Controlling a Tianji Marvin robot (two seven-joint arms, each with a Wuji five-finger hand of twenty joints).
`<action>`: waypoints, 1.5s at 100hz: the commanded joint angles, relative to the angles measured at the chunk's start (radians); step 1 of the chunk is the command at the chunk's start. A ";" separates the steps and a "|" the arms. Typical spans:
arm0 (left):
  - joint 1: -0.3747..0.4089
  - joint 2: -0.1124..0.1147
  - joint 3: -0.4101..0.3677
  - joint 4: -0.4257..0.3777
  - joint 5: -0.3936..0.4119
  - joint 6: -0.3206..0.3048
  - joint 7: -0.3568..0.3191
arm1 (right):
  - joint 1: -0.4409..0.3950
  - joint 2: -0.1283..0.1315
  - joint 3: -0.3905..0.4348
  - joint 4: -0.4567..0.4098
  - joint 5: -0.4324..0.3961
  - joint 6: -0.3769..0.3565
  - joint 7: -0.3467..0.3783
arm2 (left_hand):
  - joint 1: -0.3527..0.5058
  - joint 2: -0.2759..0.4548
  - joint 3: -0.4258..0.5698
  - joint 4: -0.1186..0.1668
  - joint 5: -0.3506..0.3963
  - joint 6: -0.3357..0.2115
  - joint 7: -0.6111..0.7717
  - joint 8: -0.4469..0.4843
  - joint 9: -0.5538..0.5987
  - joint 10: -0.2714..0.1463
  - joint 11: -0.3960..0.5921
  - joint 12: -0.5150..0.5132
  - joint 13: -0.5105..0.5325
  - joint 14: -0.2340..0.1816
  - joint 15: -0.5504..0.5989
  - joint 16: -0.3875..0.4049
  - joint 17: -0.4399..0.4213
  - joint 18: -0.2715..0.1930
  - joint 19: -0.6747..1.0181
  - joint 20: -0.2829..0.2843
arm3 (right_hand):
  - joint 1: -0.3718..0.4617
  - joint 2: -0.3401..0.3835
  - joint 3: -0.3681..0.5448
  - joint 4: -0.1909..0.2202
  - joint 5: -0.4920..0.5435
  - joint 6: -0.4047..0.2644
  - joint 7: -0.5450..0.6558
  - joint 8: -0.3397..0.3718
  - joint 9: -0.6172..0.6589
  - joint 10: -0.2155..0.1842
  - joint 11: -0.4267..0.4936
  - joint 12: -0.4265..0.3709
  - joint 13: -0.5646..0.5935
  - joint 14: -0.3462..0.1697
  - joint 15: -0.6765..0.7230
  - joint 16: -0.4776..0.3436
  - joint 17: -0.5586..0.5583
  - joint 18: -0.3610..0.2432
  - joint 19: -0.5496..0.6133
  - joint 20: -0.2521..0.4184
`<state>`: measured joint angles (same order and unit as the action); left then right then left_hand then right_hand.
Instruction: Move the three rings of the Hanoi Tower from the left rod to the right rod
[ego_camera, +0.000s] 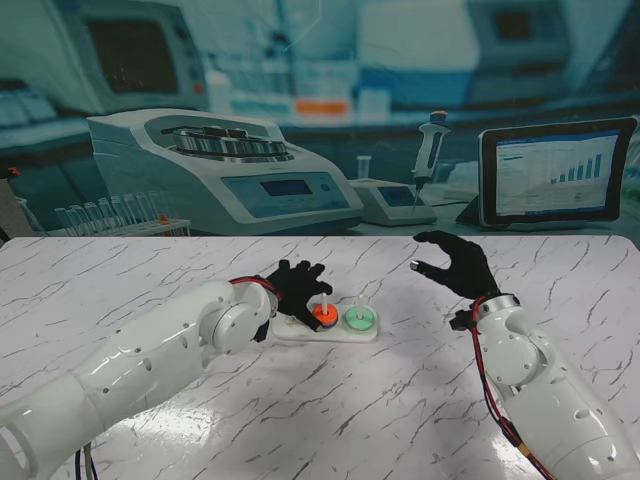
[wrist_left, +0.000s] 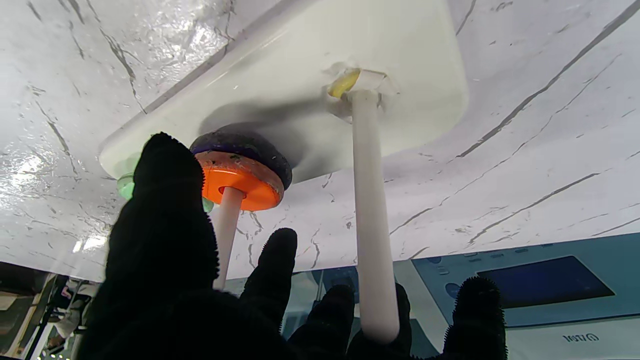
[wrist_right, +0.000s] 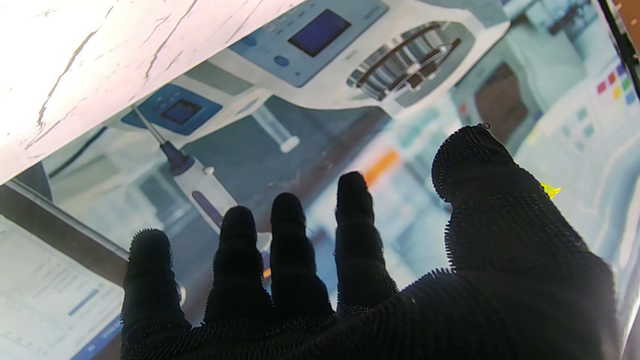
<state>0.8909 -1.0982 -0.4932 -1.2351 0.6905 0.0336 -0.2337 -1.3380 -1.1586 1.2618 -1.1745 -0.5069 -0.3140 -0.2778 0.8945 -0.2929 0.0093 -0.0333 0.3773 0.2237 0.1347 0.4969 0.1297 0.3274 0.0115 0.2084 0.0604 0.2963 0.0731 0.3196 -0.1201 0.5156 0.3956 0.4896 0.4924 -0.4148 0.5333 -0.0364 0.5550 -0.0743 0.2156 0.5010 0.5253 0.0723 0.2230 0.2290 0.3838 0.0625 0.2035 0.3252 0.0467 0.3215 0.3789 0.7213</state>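
White marble-patterned table (ego_camera: 330, 400) before a printed laboratory backdrop (ego_camera: 300, 90). A white base (ego_camera: 330, 333) lies near the table's middle, bearing three upright white rods.

Stand view: the orange ring (ego_camera: 323, 315) sits on the middle rod, and the green ring (ego_camera: 359, 320) sits on the right rod, just beside it. The left hand (ego_camera: 296, 283), black-gloved, is spread over the left end of the base, its fingers apart, with fingertips close to the orange ring; no ring is held.

Left wrist view: the orange ring (wrist_left: 239, 181) lies on top of a dark purple ring (wrist_left: 250, 150) on the middle rod (wrist_left: 225, 225). The left rod (wrist_left: 372, 215) is bare and stands in front of the gloved fingers (wrist_left: 280, 270); whether they touch it cannot be told. The thumb (wrist_left: 165, 210) hides most of the green ring (wrist_left: 126, 187). The underside edge of the base (wrist_left: 310, 65) rests flat on the table.

The right hand (ego_camera: 455, 263) is raised over the table, well apart from the base on the right, fingers spread and holding nothing. Right wrist view: its fingers (wrist_right: 290, 240) are separated, with only the backdrop and a strip of table (wrist_right: 75, 60) beyond them.
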 joint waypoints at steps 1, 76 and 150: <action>-0.010 -0.008 0.006 0.001 -0.011 -0.025 -0.016 | -0.006 -0.009 -0.002 -0.004 0.002 0.001 -0.004 | 0.010 -0.021 -0.018 0.005 -0.004 -0.009 -0.012 0.013 -0.046 0.018 -0.027 -0.016 -0.038 0.009 -0.020 -0.008 -0.017 0.028 -0.047 -0.015 | 0.021 0.021 -0.012 0.026 0.013 -0.011 0.001 -0.013 0.021 -0.011 0.009 0.003 -0.004 -0.003 -0.001 0.014 -0.011 -0.080 0.008 0.009; -0.025 -0.019 0.052 0.042 -0.003 -0.034 0.018 | -0.007 -0.008 -0.002 -0.003 0.001 0.003 -0.003 | 0.073 -0.047 0.001 0.010 0.022 -0.075 0.007 0.023 -0.040 0.010 -0.010 -0.001 -0.026 0.006 -0.008 -0.003 -0.003 0.023 -0.043 0.013 | 0.018 0.022 -0.015 0.026 0.010 -0.016 0.001 -0.014 0.019 -0.015 0.012 0.002 -0.029 -0.015 0.002 0.009 -0.010 -0.084 0.009 0.009; -0.020 -0.039 0.062 0.080 0.007 -0.035 0.089 | -0.006 -0.008 -0.003 0.001 0.001 0.003 -0.001 | 0.158 0.033 -0.006 -0.001 0.114 -0.249 0.129 0.126 0.008 -0.048 0.018 0.056 0.020 -0.006 0.015 0.014 0.001 0.014 0.049 0.031 | 0.022 0.023 -0.015 0.026 0.010 -0.007 0.001 -0.014 0.019 -0.012 0.013 0.003 -0.007 -0.005 0.006 0.016 -0.009 -0.081 0.008 0.008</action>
<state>0.8656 -1.1262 -0.4294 -1.1592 0.7029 0.0232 -0.1439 -1.3384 -1.1588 1.2629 -1.1732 -0.5082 -0.3117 -0.2781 1.0002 -0.3016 0.0127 -0.0338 0.4583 0.0256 0.2393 0.6047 0.1317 0.2949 0.0186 0.2512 0.0619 0.2963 0.0768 0.3216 -0.1157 0.5156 0.4160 0.5065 0.4924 -0.4149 0.5332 -0.0364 0.5550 -0.0743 0.2156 0.5010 0.5253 0.0723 0.2326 0.2290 0.3838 0.0625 0.2041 0.3252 0.0467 0.3215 0.3789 0.7213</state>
